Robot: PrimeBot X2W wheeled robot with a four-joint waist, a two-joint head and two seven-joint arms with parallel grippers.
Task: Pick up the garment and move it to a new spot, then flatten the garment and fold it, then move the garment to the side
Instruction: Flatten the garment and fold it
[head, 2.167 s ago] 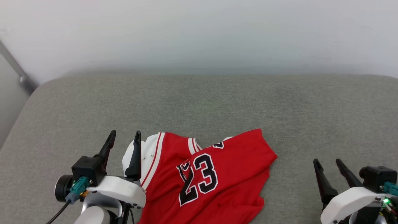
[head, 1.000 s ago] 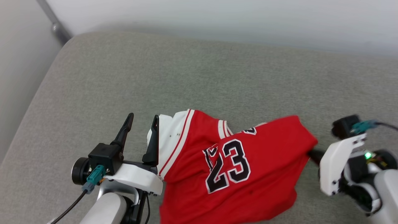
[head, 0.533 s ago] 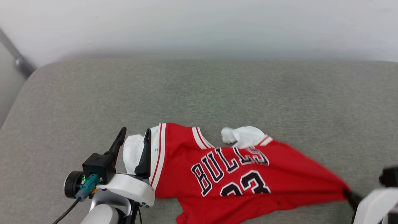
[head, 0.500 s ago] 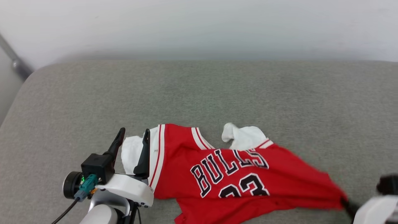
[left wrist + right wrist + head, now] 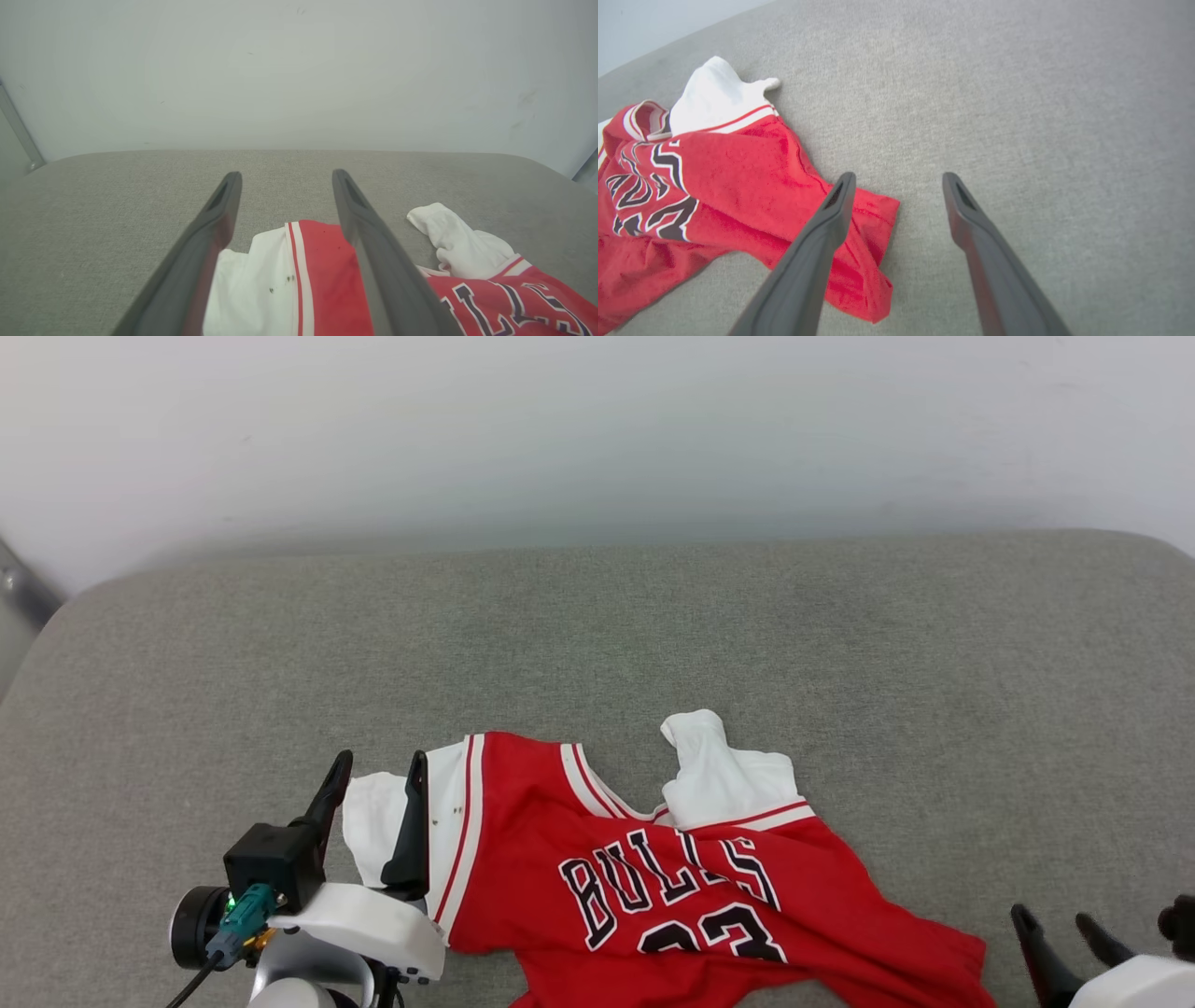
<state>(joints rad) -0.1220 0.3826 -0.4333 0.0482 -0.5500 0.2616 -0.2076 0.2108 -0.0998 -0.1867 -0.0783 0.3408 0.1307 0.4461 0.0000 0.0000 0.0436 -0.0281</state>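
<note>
**A:** Two grippers, both spread wide, nothing held. Left gripper (image 5: 380,763) has its long dark fingers over the white sleeve. Right gripper (image 5: 1051,917) sits at lower right, just beside the red hem corner.

**B:** Garment location?

**A:** The red jersey T-shirt with white short sleeves and black white-outlined lettering (image 5: 691,905) lies crumpled, front up, on the near part of the grey woven fabric surface (image 5: 653,635), between the grippers.

**B:** Handling?

**A:** Looks light, soft and floppy. It should drape and bunch but won't break. I'd pinch at the shoulder seams or hem corners, not mid-panel.

**B:** View differences?

**A:** Left wrist view puts the sleeve right under the finger gap and shows small dark specks by the striped trim clearly. Right wrist view shows the hem corner doubled over under the inner finger, with bare surface between the jaws. Head view gives both sleeves plus the lettering together, but the shirt's lower edge runs off the frame.
</note>
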